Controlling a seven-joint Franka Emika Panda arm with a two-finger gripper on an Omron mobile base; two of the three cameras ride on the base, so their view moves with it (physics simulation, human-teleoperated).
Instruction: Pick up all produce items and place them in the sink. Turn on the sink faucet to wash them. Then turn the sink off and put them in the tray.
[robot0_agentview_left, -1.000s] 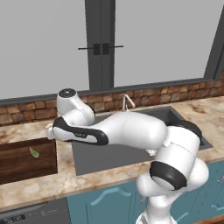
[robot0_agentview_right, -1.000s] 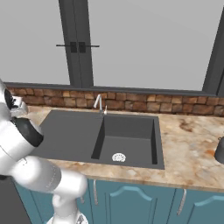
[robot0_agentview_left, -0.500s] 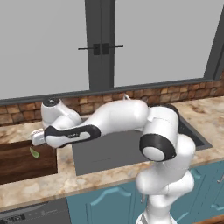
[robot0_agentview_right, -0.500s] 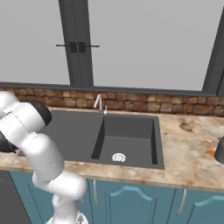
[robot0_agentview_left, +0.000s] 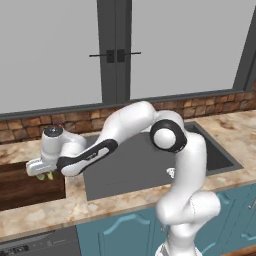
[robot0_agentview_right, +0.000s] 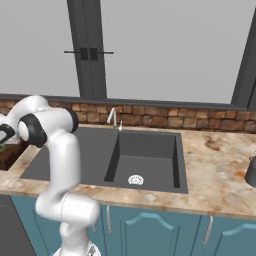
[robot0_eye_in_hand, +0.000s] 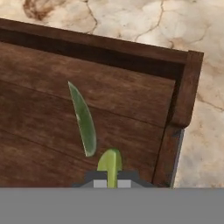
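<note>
Green between the fingertips tells you the hand (robot0_eye_in_hand: 112, 183) is closed on a yellow-green stalk (robot0_eye_in_hand: 110, 165), pinched at its lower end. You have it hanging just over the wooden tray (robot0_eye_in_hand: 131, 109), near the tray's corner by the sink. A second, darker green stalk (robot0_eye_in_hand: 83, 120) lies flat on the tray floor just beside the held one. From the left base view, your hand (robot0_agentview_left: 39, 169) sits over the tray's right end, left of the sink (robot0_agentview_left: 130, 165).
</note>
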